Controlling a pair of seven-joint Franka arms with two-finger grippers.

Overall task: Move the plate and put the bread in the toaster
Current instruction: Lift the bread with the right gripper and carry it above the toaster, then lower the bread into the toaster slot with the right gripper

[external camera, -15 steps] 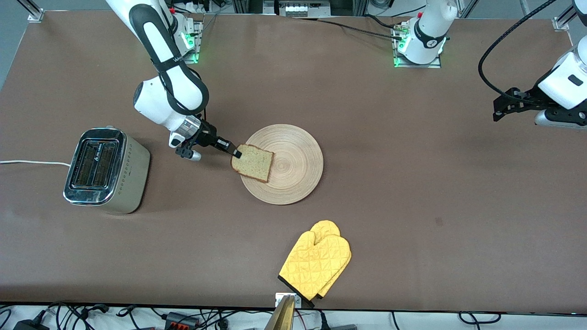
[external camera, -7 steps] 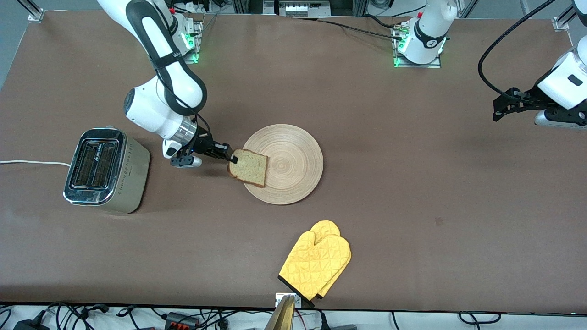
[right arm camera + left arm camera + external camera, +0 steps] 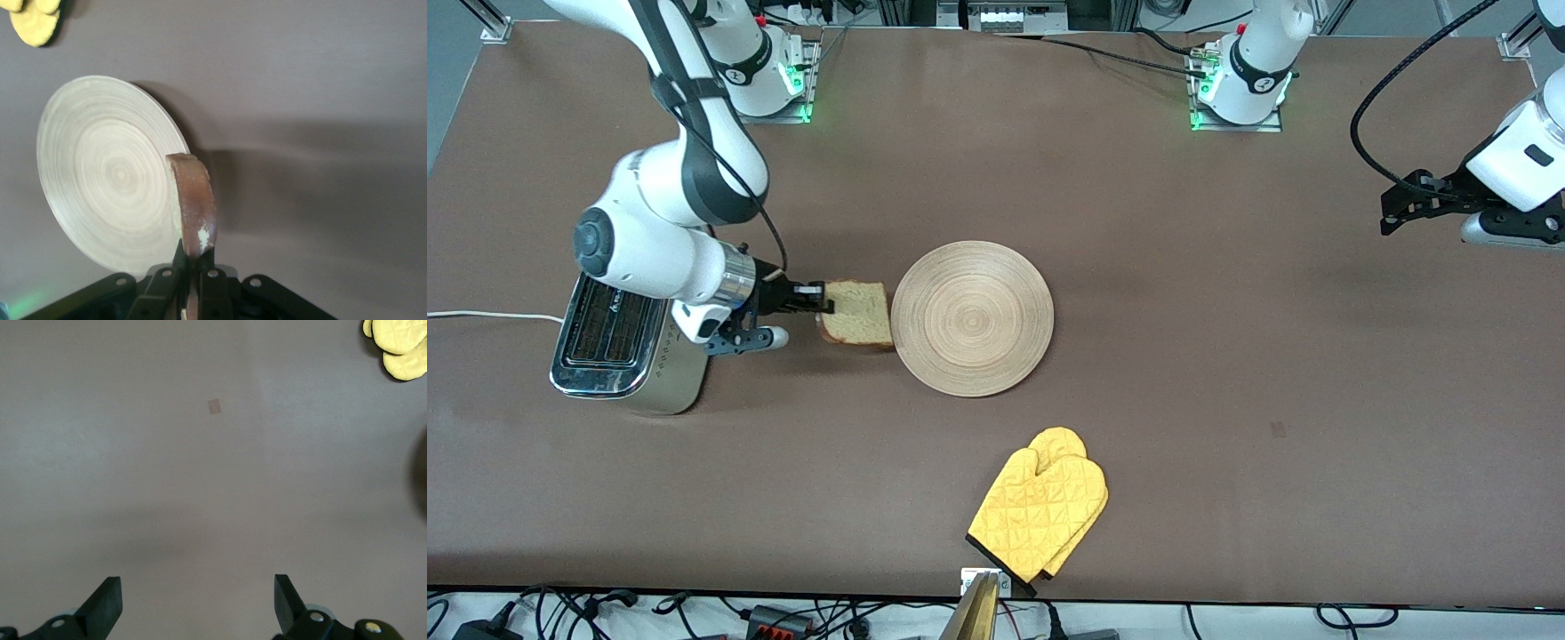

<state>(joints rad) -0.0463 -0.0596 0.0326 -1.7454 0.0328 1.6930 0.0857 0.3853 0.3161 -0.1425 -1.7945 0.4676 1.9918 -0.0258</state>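
Observation:
My right gripper (image 3: 821,304) is shut on the bread (image 3: 857,314), a light brown slice with a darker crust, held up on edge in the air over the table between the toaster (image 3: 627,342) and the plate (image 3: 973,318). In the right wrist view the bread (image 3: 192,203) stands edge-on between my shut fingers (image 3: 195,261), with the round tan plate (image 3: 110,173) lying bare on the table. The toaster has beige-silver sides and a chrome top; my right arm's wrist covers part of it. My left gripper (image 3: 1403,206) is open and empty, waiting over the table's left-arm end.
A yellow oven mitt (image 3: 1040,511) lies near the table's front edge, nearer the camera than the plate; it also shows in the left wrist view (image 3: 397,345). The toaster's white cord (image 3: 489,315) runs off the right arm's end.
My right gripper has lifted the bread off the plate, turned it on edge and carried it toward the toaster. The plate and my left arm have not moved.

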